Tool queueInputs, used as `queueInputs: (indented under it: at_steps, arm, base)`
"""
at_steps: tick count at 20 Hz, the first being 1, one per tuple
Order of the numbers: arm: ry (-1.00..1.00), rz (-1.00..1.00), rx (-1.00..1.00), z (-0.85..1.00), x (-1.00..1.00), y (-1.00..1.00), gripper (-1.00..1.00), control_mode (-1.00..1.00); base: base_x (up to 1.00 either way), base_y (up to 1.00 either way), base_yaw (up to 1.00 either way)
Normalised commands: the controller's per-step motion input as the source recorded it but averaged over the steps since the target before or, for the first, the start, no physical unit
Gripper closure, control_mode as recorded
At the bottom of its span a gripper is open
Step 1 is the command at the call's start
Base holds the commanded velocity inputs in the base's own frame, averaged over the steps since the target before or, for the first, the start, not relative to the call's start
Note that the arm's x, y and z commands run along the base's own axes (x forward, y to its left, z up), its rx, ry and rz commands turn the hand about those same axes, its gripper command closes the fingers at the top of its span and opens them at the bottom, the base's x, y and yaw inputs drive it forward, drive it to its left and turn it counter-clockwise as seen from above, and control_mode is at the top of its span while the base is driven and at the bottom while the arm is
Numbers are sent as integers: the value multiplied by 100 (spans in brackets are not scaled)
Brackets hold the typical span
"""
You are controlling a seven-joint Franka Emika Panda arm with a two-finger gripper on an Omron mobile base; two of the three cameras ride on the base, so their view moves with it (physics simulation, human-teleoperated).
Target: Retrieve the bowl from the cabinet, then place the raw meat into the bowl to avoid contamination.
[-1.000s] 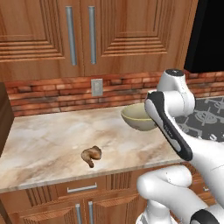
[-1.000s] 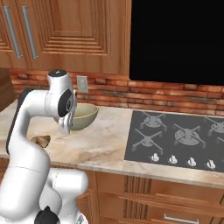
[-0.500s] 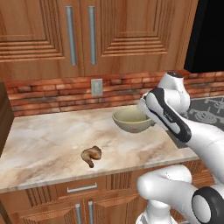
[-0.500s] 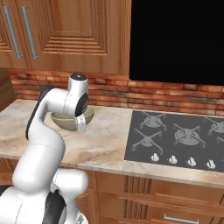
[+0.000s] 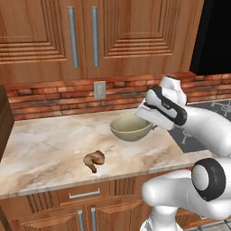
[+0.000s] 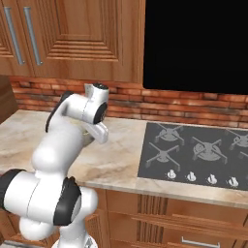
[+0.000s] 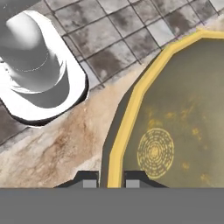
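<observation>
i start with the tall reddish-brown wooden cabinet (image 5: 85,40) along the far wall: both raised-panel doors look closed, and the bowl is already out of it. below it runs the pale marble tabletop (image 5: 49,149), with the black gas cooktop (image 6: 193,155) set in at the right.

the white arm reaches over the tabletop's right part. its fingers (image 7: 110,180) are clenched on the thin yellowish rim of the round, shallow, olive-beige ceramic bowl (image 5: 131,127), one tip inside the rim and one outside, as the hand view shows. the bowl sits upright with its mouth up, low over or on the tabletop; i cannot tell which.

the small lumpy brown-tan raw chicken drumstick (image 5: 94,160) lies on the tabletop to the near left of the bowl, apart from it. its long axis runs roughly from far left to near right, with the narrow bone end pointing toward the near edge.

i judge the fetching step done and the bowl placement in hand. next i would settle the bowl flat, release it, then go for the drumstick across its thick middle.
</observation>
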Motion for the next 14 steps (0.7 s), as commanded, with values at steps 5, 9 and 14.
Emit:
queueInputs:
  at_steps: [5,9,14]
  arm:
    - [0,30,0,-51,36,-7,100,-100]
    - [-1,25,0,-43,35,-6,100,-100]
    - [-2,20,0,-40,40,-8,100,-100]
  base:
    - [0,0,0]
    - [0,0,0]
    - [0,0,0]
